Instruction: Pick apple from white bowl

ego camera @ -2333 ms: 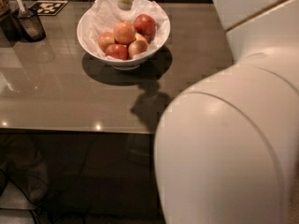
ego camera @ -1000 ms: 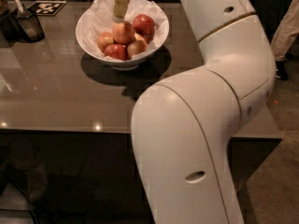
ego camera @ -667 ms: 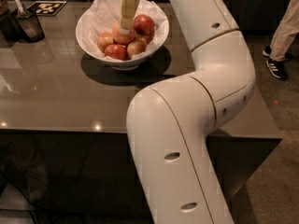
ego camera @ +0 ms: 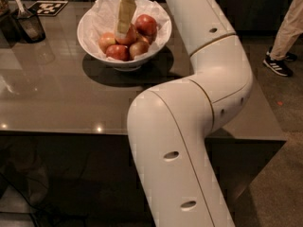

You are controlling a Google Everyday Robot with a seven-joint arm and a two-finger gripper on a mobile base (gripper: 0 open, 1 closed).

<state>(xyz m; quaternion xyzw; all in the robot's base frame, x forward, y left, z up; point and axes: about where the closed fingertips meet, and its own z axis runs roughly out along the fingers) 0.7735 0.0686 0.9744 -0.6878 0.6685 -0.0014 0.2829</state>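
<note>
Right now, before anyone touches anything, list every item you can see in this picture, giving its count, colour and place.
white bowl: one, glossy white, far part of the table
paper lining: one, crumpled white, inside the bowl
apples: five visible, red to yellowish, piled in the bowl
table: one, glossy grey-brown, under the bowl
dark cup: one, holds a utensil, far left
marker card: one, black and white, flat behind the cup
person's shoes: two, dark with white stripes, floor at right
robot arm: one, white, foreground, reaching to the bowl
gripper: one, tan, at the bowl's mouth over the apples
</note>
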